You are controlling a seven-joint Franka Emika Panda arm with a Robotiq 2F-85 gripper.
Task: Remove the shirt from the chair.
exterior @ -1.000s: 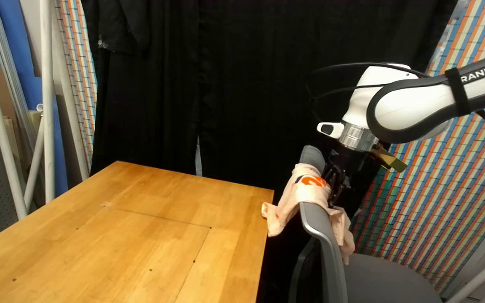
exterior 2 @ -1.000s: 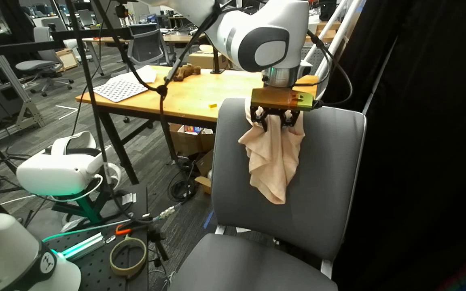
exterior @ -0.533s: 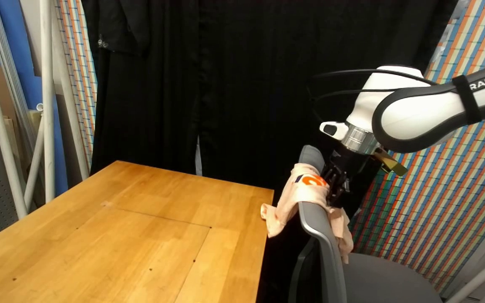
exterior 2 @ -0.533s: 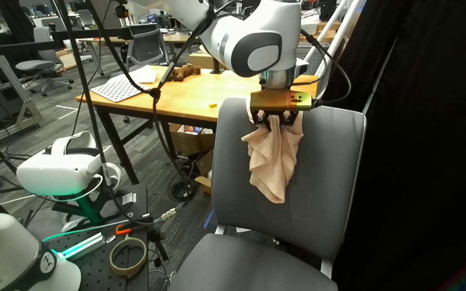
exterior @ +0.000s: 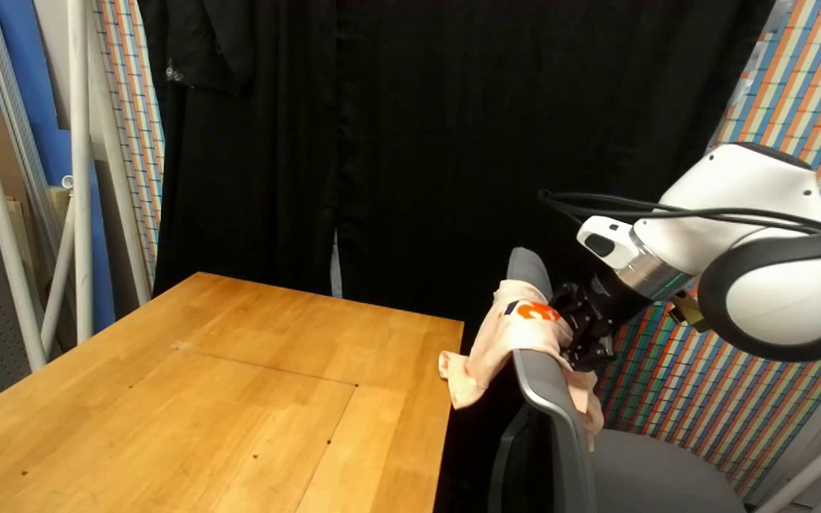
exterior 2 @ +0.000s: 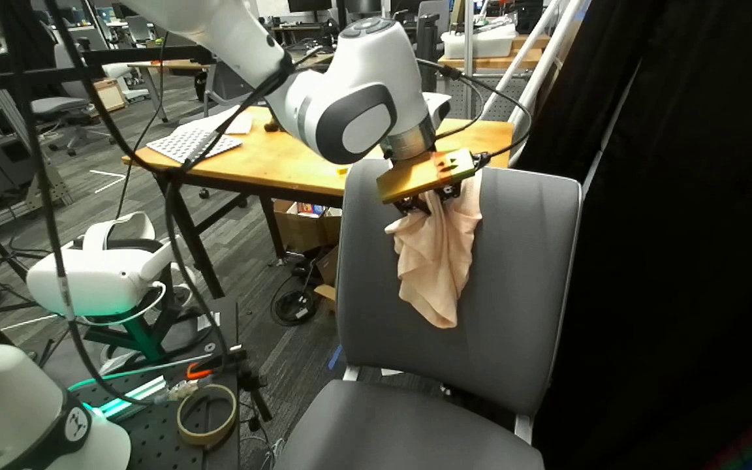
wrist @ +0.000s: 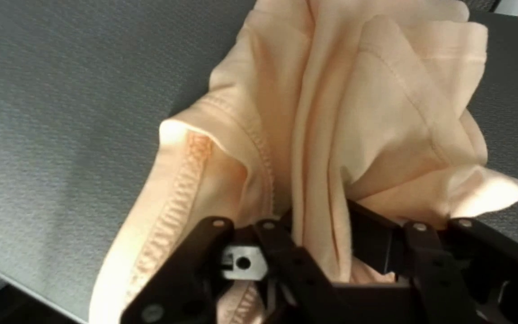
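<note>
Wrist view: one black gripper, its fingers clasping folds of the shirt, cloth pinched between the two sides. Shirt: limp, pale peach, creased, with stitched seams we can trace on its left part there. Location, as we find it in both exterior views: draped over the top edge of the grey chair, one length hanging down its front toward the seat. In an exterior view we see another length behind, and an orange-red print near the top edge. Robot arm: white and black, slanting down to the shirt from the seat side. Also entered by us: one wooden table, behind the chair; one black curtain; one white headset; one roll of tape, lying on a perforated black board.
</note>
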